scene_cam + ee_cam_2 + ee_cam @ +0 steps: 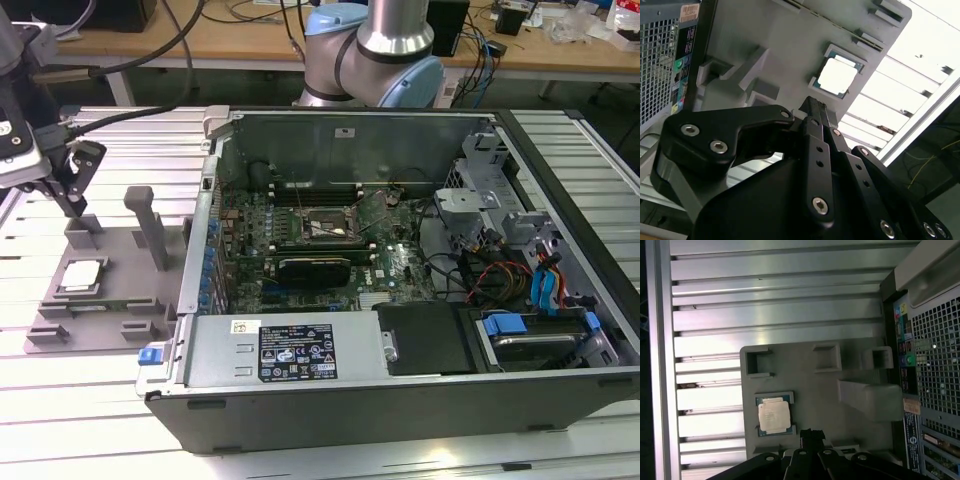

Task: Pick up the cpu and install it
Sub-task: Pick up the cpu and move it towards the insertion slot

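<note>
The fingers [72,200], pressed together and empty, hang over the grey fixture [125,270], the cpu [82,275] at their six o'clock in the exterior view; they would best spread and centre squarely.

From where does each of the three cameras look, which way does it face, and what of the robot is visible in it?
Exterior view: off the arm, raised, looking down into the open computer case; part of the arm shows beyond it, the gripper at the exterior view's left.
First wrist view: on the arm, looking straight down past the gripper at the cpu in its grey fixture.
Second wrist view: on the arm, looking slantwise along the gripper toward the same cpu.
All three share gripper, cpu and fixture.
</note>
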{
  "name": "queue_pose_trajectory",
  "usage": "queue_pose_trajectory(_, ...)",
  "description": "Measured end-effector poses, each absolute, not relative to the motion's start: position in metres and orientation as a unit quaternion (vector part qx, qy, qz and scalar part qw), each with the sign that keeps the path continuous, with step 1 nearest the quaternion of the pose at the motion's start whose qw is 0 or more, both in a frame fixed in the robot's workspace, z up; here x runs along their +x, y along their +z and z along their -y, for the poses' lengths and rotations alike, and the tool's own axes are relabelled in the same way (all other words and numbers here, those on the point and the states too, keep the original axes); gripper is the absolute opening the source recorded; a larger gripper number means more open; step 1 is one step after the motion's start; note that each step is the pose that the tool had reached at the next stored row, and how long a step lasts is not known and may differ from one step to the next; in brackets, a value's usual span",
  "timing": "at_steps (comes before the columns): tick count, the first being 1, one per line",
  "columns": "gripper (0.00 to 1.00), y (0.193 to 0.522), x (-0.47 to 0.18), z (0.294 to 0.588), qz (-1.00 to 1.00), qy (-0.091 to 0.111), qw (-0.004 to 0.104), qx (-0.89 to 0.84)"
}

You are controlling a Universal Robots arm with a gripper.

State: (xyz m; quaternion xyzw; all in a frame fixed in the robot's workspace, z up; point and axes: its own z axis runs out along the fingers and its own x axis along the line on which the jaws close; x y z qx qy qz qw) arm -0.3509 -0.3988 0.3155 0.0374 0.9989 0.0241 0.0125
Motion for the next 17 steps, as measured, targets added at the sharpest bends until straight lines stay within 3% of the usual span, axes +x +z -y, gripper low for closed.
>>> queue_pose_trajectory(17,0.11,0.303,-0.36,0.399,-0.999,0.024,0.012,0.037)
